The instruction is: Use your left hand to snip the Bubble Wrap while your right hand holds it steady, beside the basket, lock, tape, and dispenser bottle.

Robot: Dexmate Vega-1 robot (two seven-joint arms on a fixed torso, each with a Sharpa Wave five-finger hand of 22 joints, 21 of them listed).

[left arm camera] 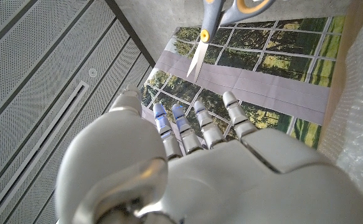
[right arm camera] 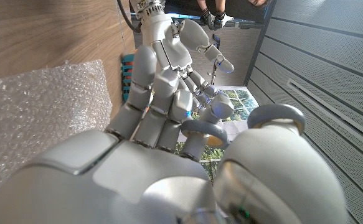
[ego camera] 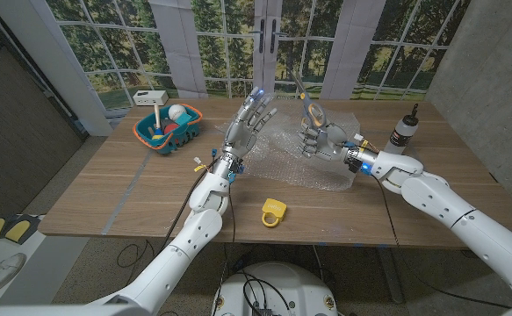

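The bubble wrap (ego camera: 313,162) lies spread on the wooden table (ego camera: 133,193), also seen as a clear sheet (right arm camera: 38,118) and at the picture's edge (left arm camera: 355,112). My right hand (ego camera: 320,140) hovers over the sheet and grips grey and orange scissors (ego camera: 312,111) by their loops (right arm camera: 274,113), blades pointing up and away. The scissors (left arm camera: 201,37) hang to the right of my left hand (left arm camera: 200,168). My left hand (ego camera: 249,121) is raised beside the sheet's left edge, fingers spread and holding nothing. It stands close in front of my right hand (right arm camera: 169,174).
A yellow lock (ego camera: 274,211) lies near the front edge. An orange and teal basket (ego camera: 188,117) with small items stands at the back left, a white box (ego camera: 150,96) behind it. The dispenser bottle (ego camera: 405,130) stands at the right.
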